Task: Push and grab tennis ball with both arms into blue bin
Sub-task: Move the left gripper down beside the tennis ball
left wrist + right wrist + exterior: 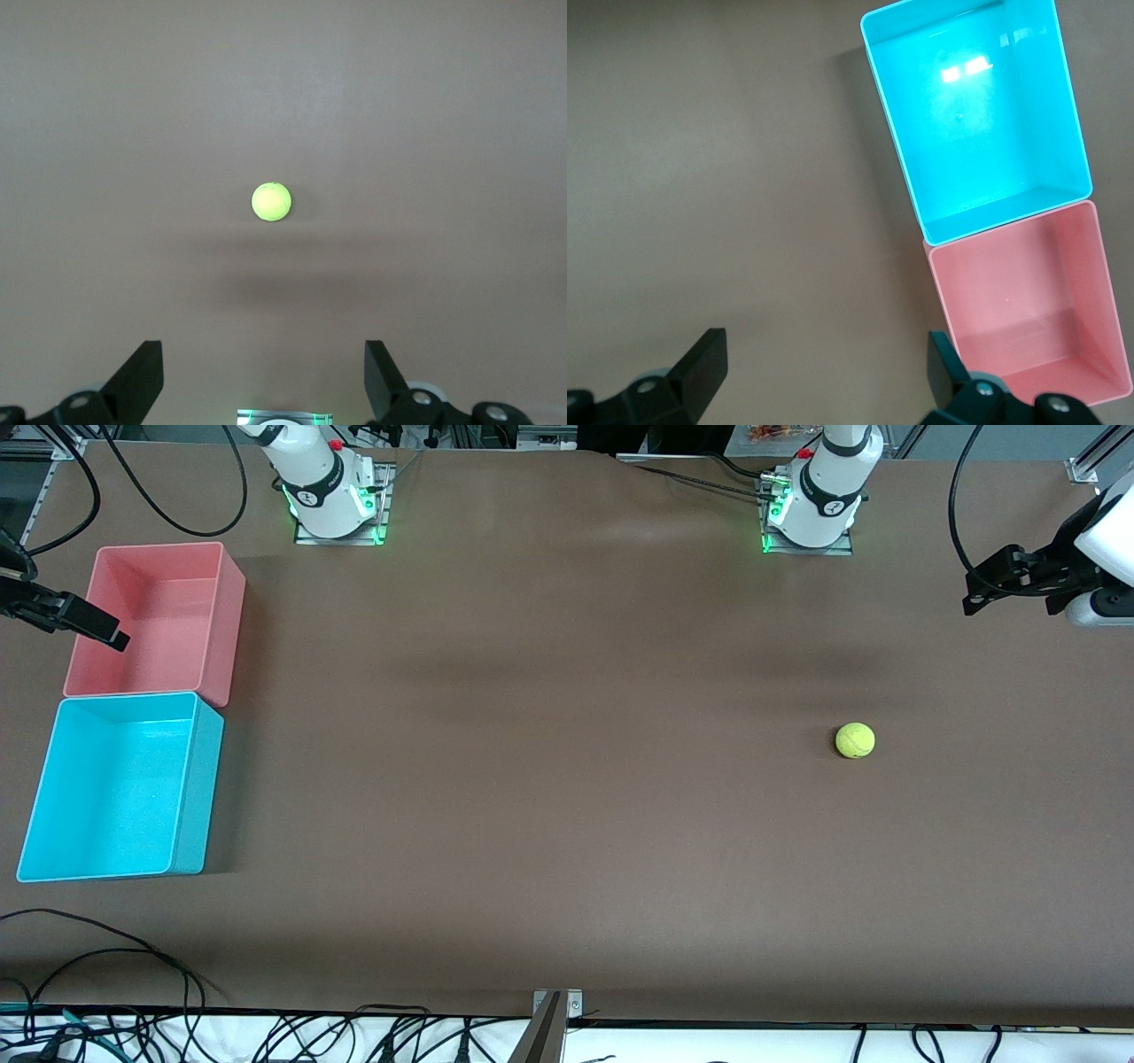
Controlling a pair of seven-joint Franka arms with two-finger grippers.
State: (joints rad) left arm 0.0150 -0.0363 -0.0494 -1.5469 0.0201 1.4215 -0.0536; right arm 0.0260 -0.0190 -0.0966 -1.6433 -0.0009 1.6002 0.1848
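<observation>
The tennis ball (855,740) is a small yellow-green ball lying alone on the brown table toward the left arm's end. In the left wrist view the tennis ball (271,201) lies well ahead of my left gripper (263,367), whose fingers stand wide open and empty. That left gripper (982,584) hangs in the air at the table's edge, well away from the ball. The blue bin (115,788) stands empty at the right arm's end, near the front camera. My right gripper (824,359) is open and empty, high by the pink bin.
A same-size pink bin (151,620) stands empty against the blue bin, farther from the front camera; the pink bin (1028,301) also shows in the right wrist view. Cables (106,957) lie along the table's front edge. Both arm bases (332,496) stand at the table's back edge.
</observation>
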